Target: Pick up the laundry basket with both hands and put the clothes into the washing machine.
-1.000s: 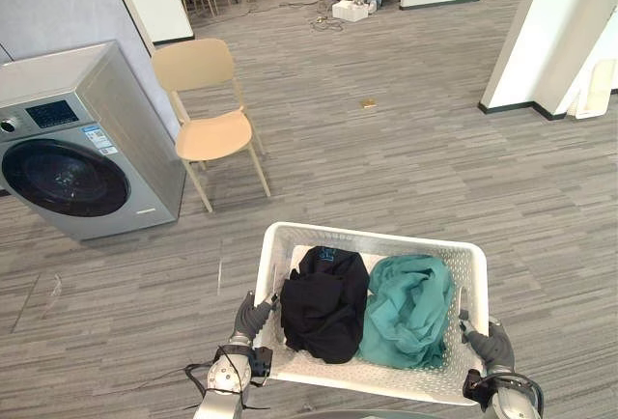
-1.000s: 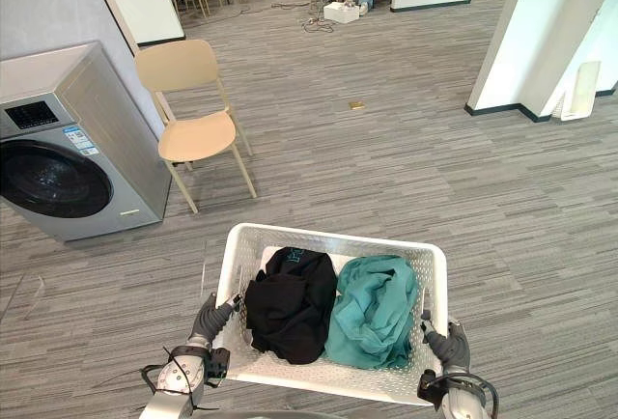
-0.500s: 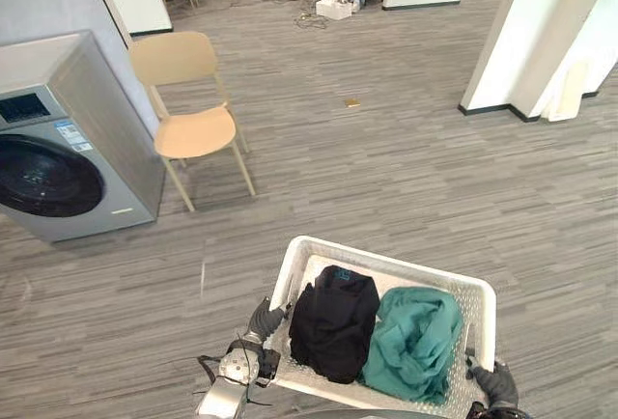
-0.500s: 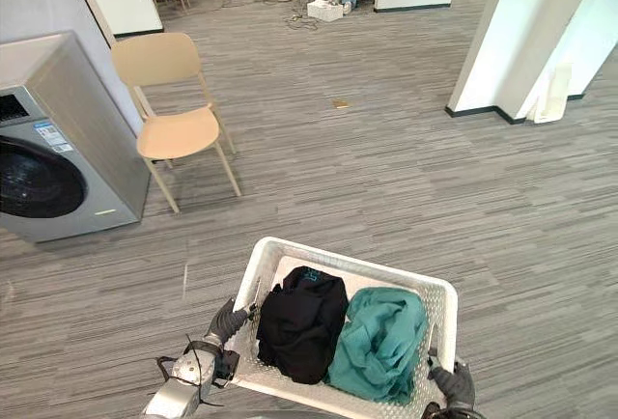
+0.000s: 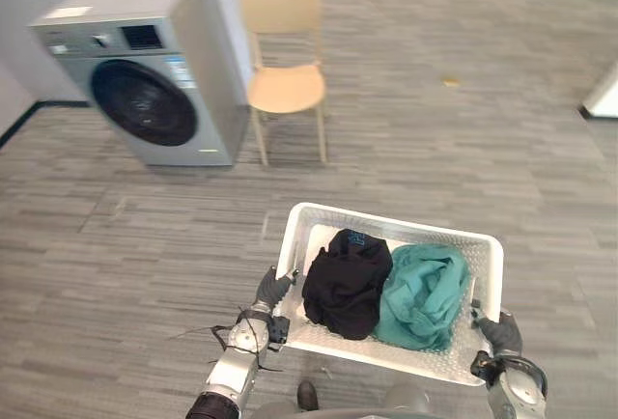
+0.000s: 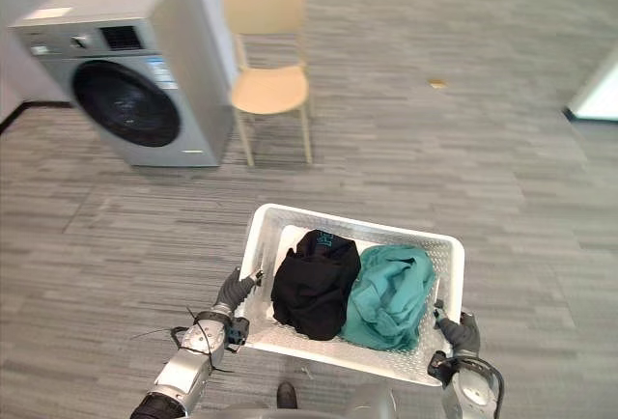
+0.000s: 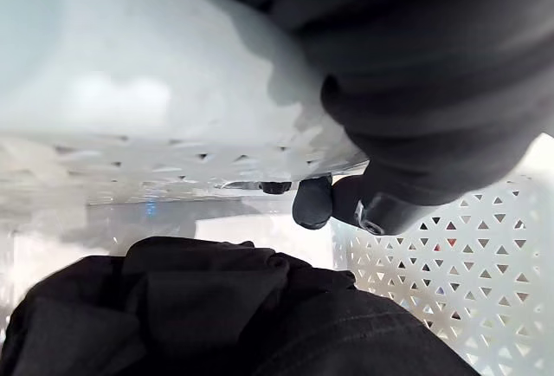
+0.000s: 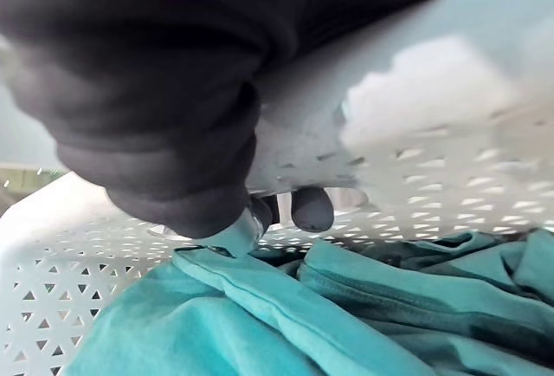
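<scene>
Lifted — the laundry basket (image 5: pixel 396 224), clamped by left hand (image 5: pixel 270 291) and right hand (image 5: pixel 498 330); clothes (image 5: pixel 348 282) yet to load, washing machine (image 5: pixel 145 100) well beyond them.

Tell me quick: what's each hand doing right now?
Left hand: shut on the basket, at its left end.
Right hand: shut on the basket, at its right end.
</scene>
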